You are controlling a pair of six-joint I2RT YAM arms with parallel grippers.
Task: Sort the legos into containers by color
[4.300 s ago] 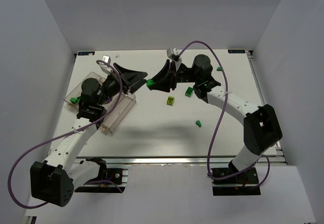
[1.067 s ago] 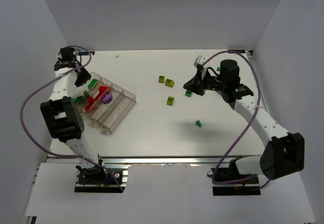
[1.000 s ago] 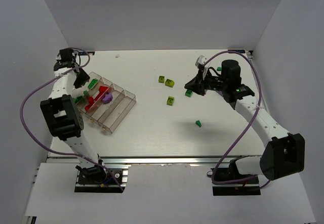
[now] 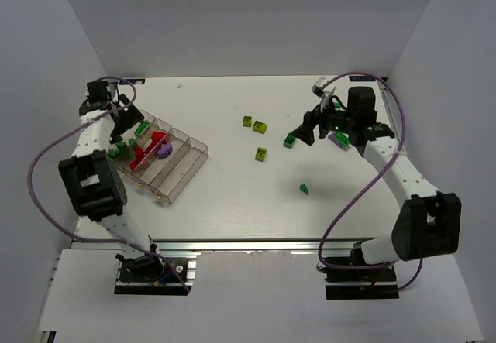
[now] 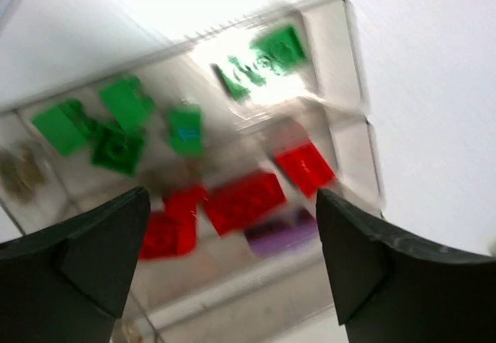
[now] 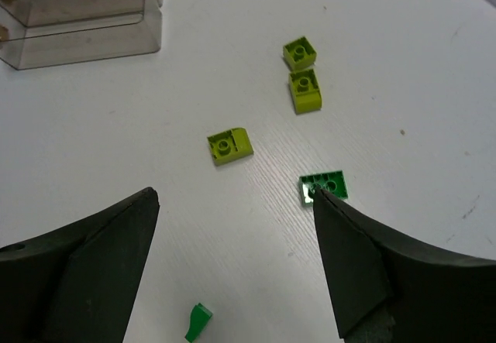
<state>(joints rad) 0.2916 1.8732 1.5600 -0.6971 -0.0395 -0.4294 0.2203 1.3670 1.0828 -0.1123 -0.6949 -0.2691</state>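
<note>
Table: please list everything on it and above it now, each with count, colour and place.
table: one, white, under everything
tray: one, clear, with dividers, left side of table
green bricks: about six (view is blurred), green, in tray along one side
red bricks: about three, red, in tray next to the green
purple brick: one, purple, in tray beside the red
yellow-green bricks: three, yellow-green, loose at mid-table
loose green bricks: at least two, green, right half of table
left gripper: one, black, open, above tray
right gripper: one, black, open, above the loose bricks
</note>
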